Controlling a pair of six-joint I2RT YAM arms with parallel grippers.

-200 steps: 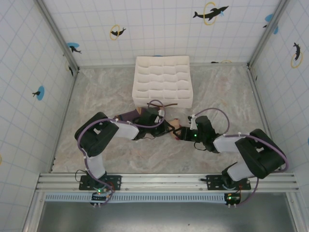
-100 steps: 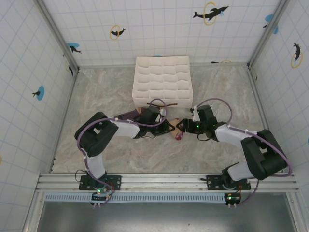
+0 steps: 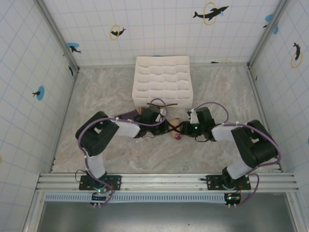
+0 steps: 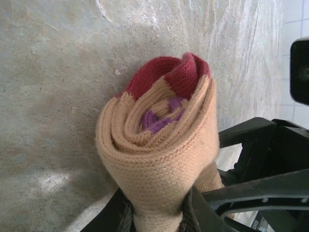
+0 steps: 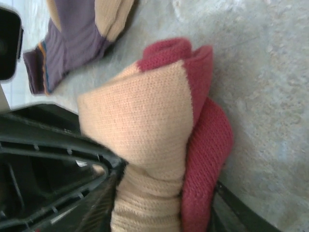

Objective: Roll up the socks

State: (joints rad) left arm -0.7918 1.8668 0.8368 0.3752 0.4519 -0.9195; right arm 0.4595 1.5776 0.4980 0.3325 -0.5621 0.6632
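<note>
arms: the left arm (image 3: 120,129) and right arm (image 3: 227,131) both fold in from the near edge and meet nose to nose mid-tabletop (image 3: 96,87). I reckon that's so each one gets an end of the bundle.
left jaws: pinching the roll low down, a finger on each side. My guess is that's what stops the coil springing open.
right jaws: parked either side of the roll's other end, with red knit up against one finger. Honestly can't tell if they're squeezing or just straddling it.
beige sock (image 4: 154,159): this is the outer wrap, wound into a fat coil between the two arms, with the dark red toe flapped over the open end. It's right down by the tabletop, but I can't tell if it's resting on it or lifted.
purple sock (image 5: 77,34): the purple that peeks out of the coil's middle in the left wrist view is the beige sock's own pattern. This separate sock lies flat on the tabletop on the left arm's side, not wound in.
progress: partway, I'd say. That loose purple sock needs rolling too.
organiser box (image 3: 162,79): white gridded thing beyond the arms, near the back wall and apart from the roll.
</note>
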